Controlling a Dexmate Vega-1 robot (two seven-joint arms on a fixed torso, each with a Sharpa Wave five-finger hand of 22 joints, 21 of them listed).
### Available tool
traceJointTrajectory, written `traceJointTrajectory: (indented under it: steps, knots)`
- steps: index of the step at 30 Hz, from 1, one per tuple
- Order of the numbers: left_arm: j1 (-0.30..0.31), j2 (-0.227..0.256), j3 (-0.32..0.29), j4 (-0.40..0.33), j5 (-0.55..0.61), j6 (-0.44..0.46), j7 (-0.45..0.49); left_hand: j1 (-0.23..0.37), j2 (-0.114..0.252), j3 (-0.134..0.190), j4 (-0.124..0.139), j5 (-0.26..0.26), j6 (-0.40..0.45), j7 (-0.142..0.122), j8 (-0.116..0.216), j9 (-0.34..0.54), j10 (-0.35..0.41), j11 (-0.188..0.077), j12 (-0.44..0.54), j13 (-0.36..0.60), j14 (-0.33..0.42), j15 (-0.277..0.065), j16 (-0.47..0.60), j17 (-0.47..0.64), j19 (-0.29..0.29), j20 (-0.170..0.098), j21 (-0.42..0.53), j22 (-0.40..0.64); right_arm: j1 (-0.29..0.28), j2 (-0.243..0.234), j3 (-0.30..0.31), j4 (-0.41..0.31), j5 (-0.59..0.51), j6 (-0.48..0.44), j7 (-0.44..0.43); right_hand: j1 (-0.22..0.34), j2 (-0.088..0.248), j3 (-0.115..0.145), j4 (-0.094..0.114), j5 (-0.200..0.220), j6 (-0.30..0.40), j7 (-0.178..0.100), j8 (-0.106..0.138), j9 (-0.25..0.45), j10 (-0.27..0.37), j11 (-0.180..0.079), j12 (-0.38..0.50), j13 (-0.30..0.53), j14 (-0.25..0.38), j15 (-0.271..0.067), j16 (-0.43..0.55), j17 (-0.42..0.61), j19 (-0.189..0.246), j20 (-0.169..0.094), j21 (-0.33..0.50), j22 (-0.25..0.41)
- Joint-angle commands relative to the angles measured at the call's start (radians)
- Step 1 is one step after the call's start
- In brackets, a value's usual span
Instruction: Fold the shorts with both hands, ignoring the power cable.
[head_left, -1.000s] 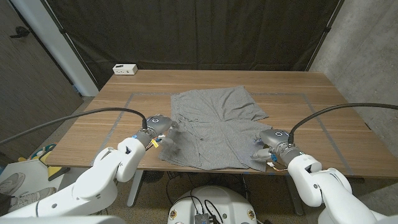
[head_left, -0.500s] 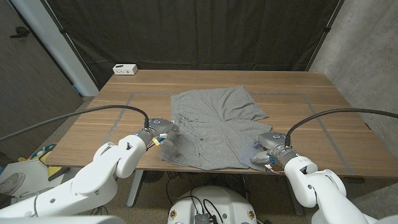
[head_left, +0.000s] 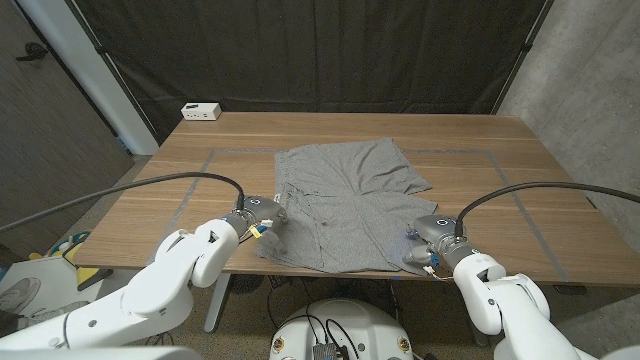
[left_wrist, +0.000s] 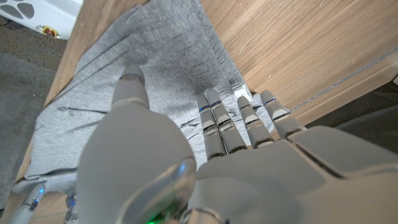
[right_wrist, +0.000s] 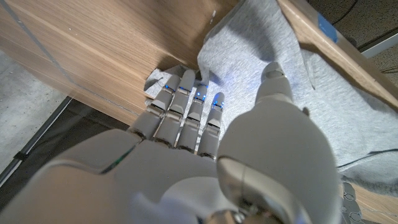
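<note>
Head view, shorts: the grey shorts (head_left: 345, 205) lie spread on the wooden table (head_left: 500, 150), near its front edge, with a leg part reaching back to the right.
Head view, hands: the left hand (head_left: 262, 212) is at the near left corner of the cloth, the right hand (head_left: 428, 240) at the near right corner (both touch the fabric).
Head view, other: a small white box (head_left: 201, 111) stands at the far left corner of the table, well apart from the shorts.
Left wrist view: the fingers (left_wrist: 214, 121) lie over the ribbed edge of the shorts, the thumb on the cloth beside them, with cloth between. I judge it not yet a pinch on the edge.
Right wrist view: the fingers (right_wrist: 186, 93) are on a lifted fold of the hem, the thumb on the grey cloth. Also not yet a pinch, as I judge.
Step in hand: taking hold of the near edge at both corners, so the first fold is not yet made.
Next move calls for: lifting both corners together and carrying them toward the far edge, evenly.
Hard to see: the fingertips under the cloth are hidden, so how firm each grip will be I cannot tell. I can make out no power cable on the table.
</note>
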Motion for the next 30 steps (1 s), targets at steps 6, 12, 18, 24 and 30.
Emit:
traceJointTrajectory:
  steps: [6, 12, 18, 24, 30]
  knots:
    - [0.049, -0.067, 0.073, 0.151, 0.202, -0.077, 0.205, 0.054, 0.023, -0.011, 0.002, 0.015, 0.057, -0.036, 0.025, 0.002, 0.056, -0.015, 0.013, 0.01, 0.043, -0.138, 0.012, 0.002, 0.048, -0.028, 0.019, 0.003, -0.071, 0.068, 0.056, 0.051, -0.096, 0.092, -0.036, 0.019, 0.003, -0.008, -0.002, 0.011, 0.006, -0.009, 0.0, 0.005, 0.001, -0.007, 0.007, 0.008, 0.02, -0.157, 0.013, 0.016, 0.012, -0.007, 0.016, 0.007]
    - [0.067, -0.087, 0.06, 0.196, 0.166, -0.103, 0.28, 0.075, 0.038, -0.01, 0.004, 0.016, 0.093, -0.048, 0.038, 0.001, 0.09, -0.025, 0.018, 0.012, 0.069, -0.161, 0.017, 0.0, 0.064, -0.046, 0.025, 0.004, -0.087, 0.085, 0.078, 0.069, -0.09, 0.118, -0.051, 0.048, 0.016, -0.005, -0.007, 0.015, 0.034, -0.008, 0.007, 0.005, 0.028, -0.005, 0.018, 0.012, 0.047, -0.161, 0.038, 0.039, 0.022, -0.005, 0.027, 0.011]
    - [0.063, -0.102, 0.066, 0.226, 0.149, -0.121, 0.307, 0.119, 0.073, -0.001, 0.006, 0.014, 0.167, -0.065, 0.064, -0.005, 0.166, -0.026, 0.03, 0.012, 0.127, -0.176, 0.029, 0.002, 0.092, -0.078, 0.036, 0.003, -0.084, 0.096, 0.077, 0.095, -0.105, 0.145, -0.036, 0.113, 0.032, 0.003, -0.02, 0.019, 0.085, -0.014, 0.017, 0.004, 0.073, -0.022, 0.037, 0.019, 0.085, -0.164, 0.096, 0.097, 0.023, -0.012, 0.039, 0.017]
    - [0.064, -0.106, 0.067, 0.236, 0.151, -0.12, 0.326, 0.158, 0.109, 0.016, 0.005, 0.008, 0.225, -0.088, 0.077, -0.015, 0.205, -0.024, 0.026, -0.001, 0.17, -0.184, 0.032, 0.004, 0.11, -0.094, 0.043, 0.002, -0.085, 0.105, 0.091, 0.12, -0.074, 0.162, -0.054, 0.176, 0.061, 0.015, -0.023, 0.022, 0.179, -0.02, 0.037, 0.004, 0.158, -0.028, 0.074, 0.03, 0.131, -0.166, 0.149, 0.152, 0.032, -0.015, 0.056, 0.024]
    - [0.064, -0.111, 0.069, 0.239, 0.163, -0.108, 0.329, 0.246, 0.178, 0.044, -0.004, -0.031, 0.338, -0.096, 0.099, -0.024, 0.315, -0.019, 0.034, -0.019, 0.247, -0.192, 0.045, 0.017, 0.129, -0.111, 0.054, 0.0, -0.101, 0.111, 0.111, 0.133, -0.027, 0.165, -0.105, 0.282, 0.103, 0.036, -0.031, 0.016, 0.316, -0.013, 0.058, 0.005, 0.29, -0.039, 0.14, 0.055, 0.22, -0.171, 0.236, 0.246, 0.039, -0.026, 0.086, 0.037]
